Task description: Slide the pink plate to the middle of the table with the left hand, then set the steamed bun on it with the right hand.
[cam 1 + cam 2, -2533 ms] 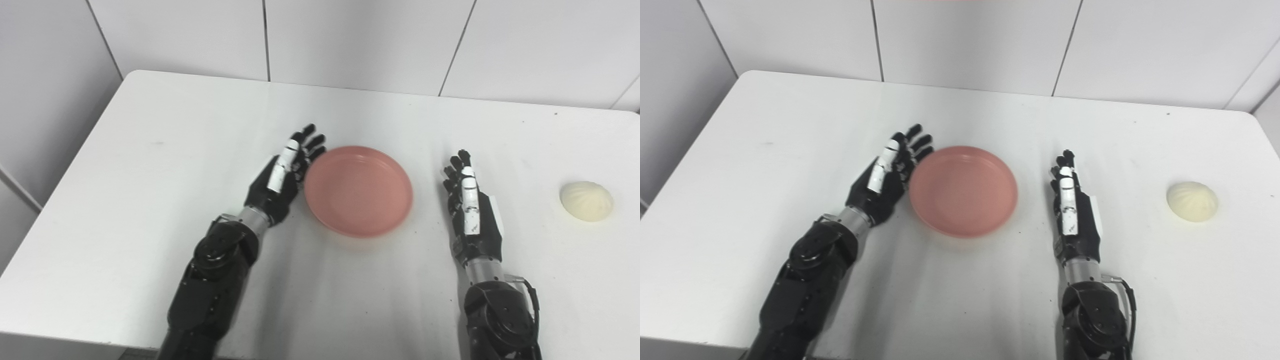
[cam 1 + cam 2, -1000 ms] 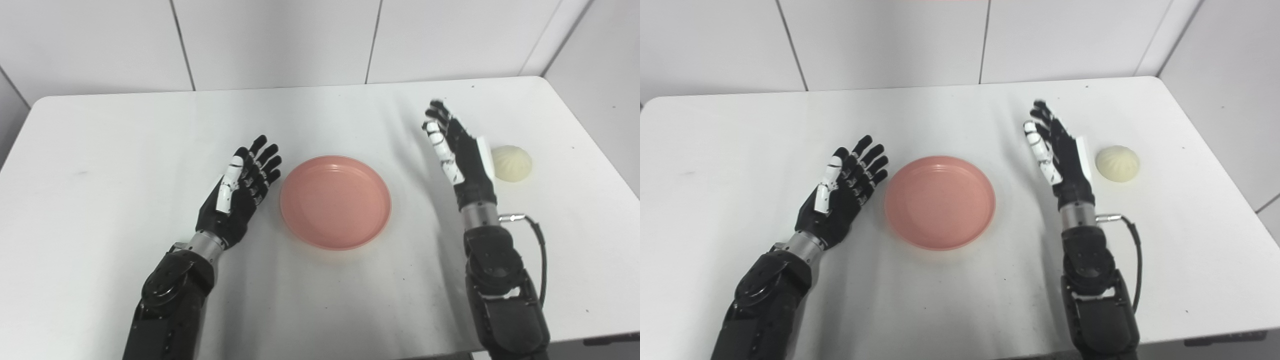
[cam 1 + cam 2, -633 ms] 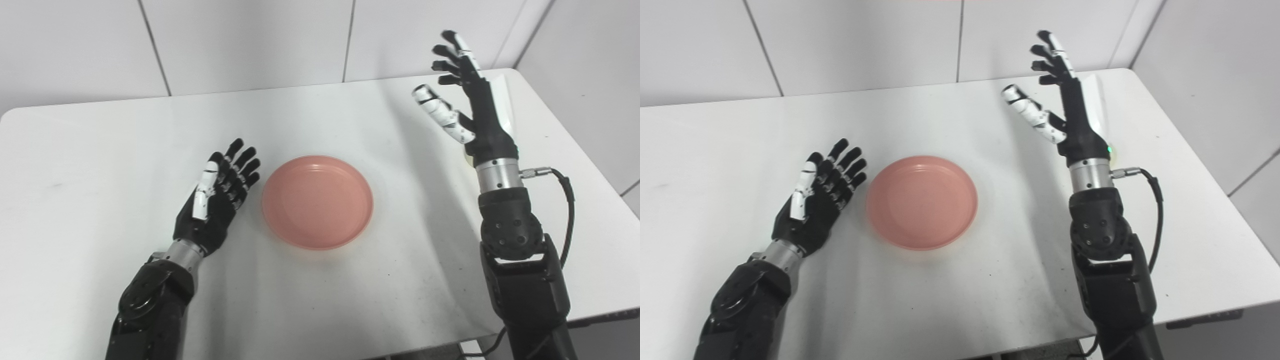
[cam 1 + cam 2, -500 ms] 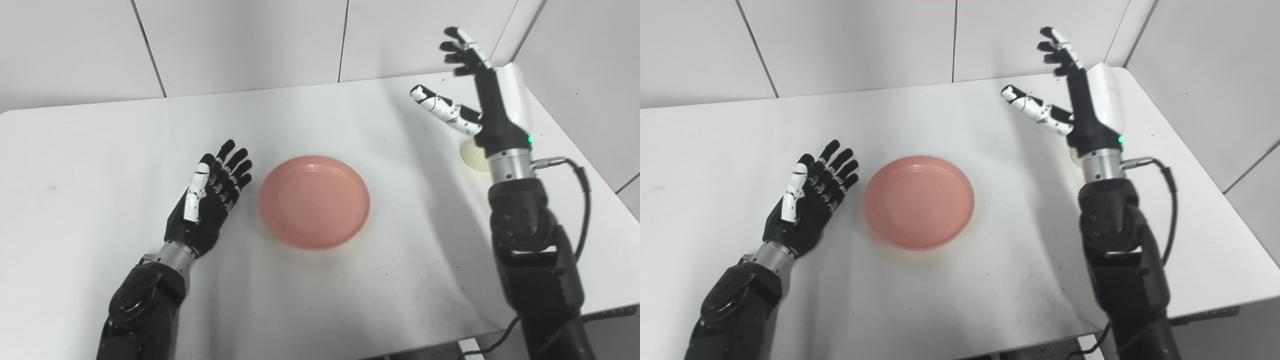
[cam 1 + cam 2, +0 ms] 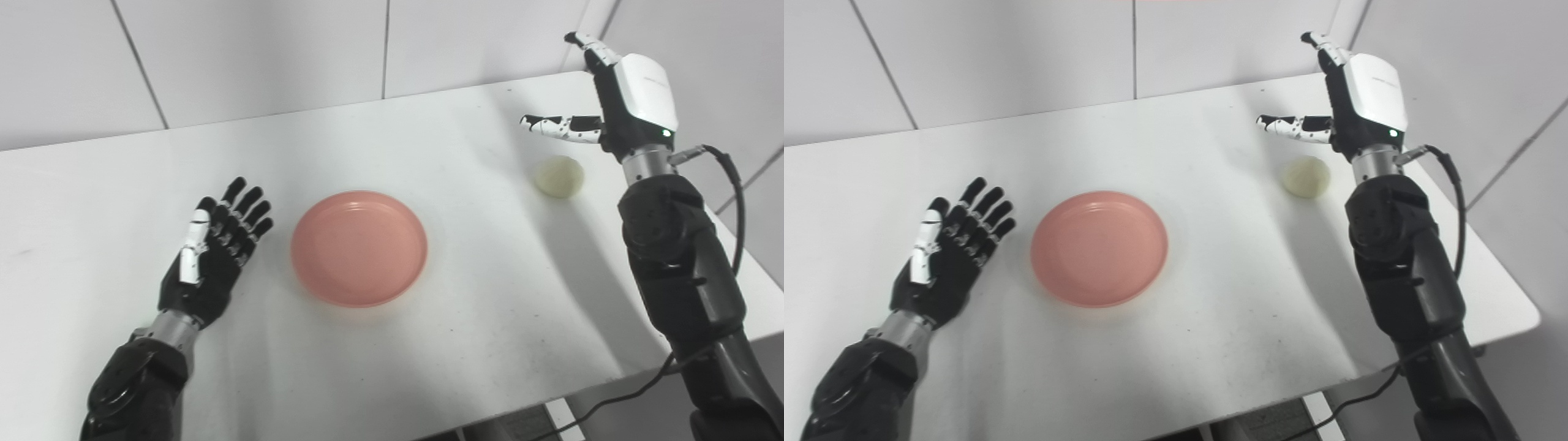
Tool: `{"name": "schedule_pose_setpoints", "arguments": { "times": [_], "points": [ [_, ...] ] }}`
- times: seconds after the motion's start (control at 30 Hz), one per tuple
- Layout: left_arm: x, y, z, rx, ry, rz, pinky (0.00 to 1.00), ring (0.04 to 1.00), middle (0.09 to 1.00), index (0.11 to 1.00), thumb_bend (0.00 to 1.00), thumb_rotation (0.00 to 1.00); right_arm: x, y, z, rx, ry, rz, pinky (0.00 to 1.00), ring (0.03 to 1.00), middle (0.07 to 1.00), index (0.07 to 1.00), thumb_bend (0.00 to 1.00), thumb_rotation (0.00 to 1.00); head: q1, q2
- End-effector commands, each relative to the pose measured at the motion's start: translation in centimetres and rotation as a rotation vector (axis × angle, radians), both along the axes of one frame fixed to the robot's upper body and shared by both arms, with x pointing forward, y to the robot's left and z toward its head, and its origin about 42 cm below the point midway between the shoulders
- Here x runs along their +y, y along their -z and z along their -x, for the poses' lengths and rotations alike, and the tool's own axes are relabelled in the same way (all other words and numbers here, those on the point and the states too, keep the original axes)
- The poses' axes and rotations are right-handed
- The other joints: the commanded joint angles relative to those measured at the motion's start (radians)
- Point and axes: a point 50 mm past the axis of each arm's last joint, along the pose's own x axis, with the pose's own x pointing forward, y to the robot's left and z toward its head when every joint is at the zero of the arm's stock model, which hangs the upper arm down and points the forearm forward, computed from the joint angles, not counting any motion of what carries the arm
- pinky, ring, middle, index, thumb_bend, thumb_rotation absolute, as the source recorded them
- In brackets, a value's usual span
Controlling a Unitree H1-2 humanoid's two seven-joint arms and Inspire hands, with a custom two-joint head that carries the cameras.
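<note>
Right hand (image 5: 618, 104) of mine has risen, fingers spread wide and empty, above the steamed bun (image 5: 558, 176) near the table's (image 5: 490, 294) right edge; grasping comes next.

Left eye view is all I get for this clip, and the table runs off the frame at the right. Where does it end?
Observer: In the right eye view the table ends in a rounded near right corner, fully in frame.
Operator: Does the right arm come in past that corner?
Observer: No. The right forearm crosses the near edge inside the corner, and bare tabletop shows between the two.
</note>
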Motion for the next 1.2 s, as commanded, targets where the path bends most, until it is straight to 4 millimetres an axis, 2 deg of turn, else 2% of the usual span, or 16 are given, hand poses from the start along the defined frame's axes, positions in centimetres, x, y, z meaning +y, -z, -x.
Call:
{"name": "schedule_pose_setpoints", "arguments": {
  "times": [0.0,0.13,0.33,0.6,0.8,0.97,1.17],
  "points": [
    [1.4,2.4,0.9,0.119,-0.023,-0.044,0.98,0.968,0.971,0.976,0.47,1.00,-1.0,-1.3,-0.4,-0.009,0.010,0.039,0.72,0.884,0.910,0.880,0.83,0.43,-0.001,0.001],
    [1.8,2.4,0.9,0.112,-0.023,-0.044,0.98,0.969,0.972,0.979,0.46,1.00,-1.7,0.0,-1.1,0.045,0.020,0.040,0.72,0.875,0.892,0.864,0.85,0.40,-0.012,0.003],
    [2.2,2.5,0.9,0.121,-0.029,-0.044,0.97,0.963,0.964,0.971,0.48,1.00,-1.8,1.3,-1.8,0.173,0.069,0.024,0.71,0.896,0.924,0.882,0.82,0.38,-0.022,0.005],
    [2.5,2.6,0.9,0.114,-0.019,-0.039,0.96,0.964,0.964,0.959,0.49,1.00,-2.5,3.0,-2.8,0.258,0.090,-0.017,0.71,0.883,0.912,0.877,0.82,0.34,-0.030,0.012],
    [2.7,2.5,1.0,0.114,-0.023,-0.046,0.96,0.962,0.960,0.956,0.49,0.99,-2.7,3.5,-3.2,0.310,0.094,-0.035,0.66,0.858,0.911,0.876,0.82,0.32,-0.032,0.017],
    [2.8,2.5,1.0,0.113,-0.022,-0.045,0.96,0.962,0.958,0.949,0.50,0.98,-3.0,3.7,-3.1,0.345,0.115,-0.033,0.71,0.875,0.923,0.876,0.81,0.30,-0.032,0.021],
    [2.8,2.5,1.1,0.114,-0.021,-0.040,0.96,0.967,0.961,0.956,0.49,0.99,-3.9,4.0,-3.1,0.370,0.134,-0.052,0.71,0.872,0.920,0.872,0.82,0.29,-0.032,0.024]
  ]
}}
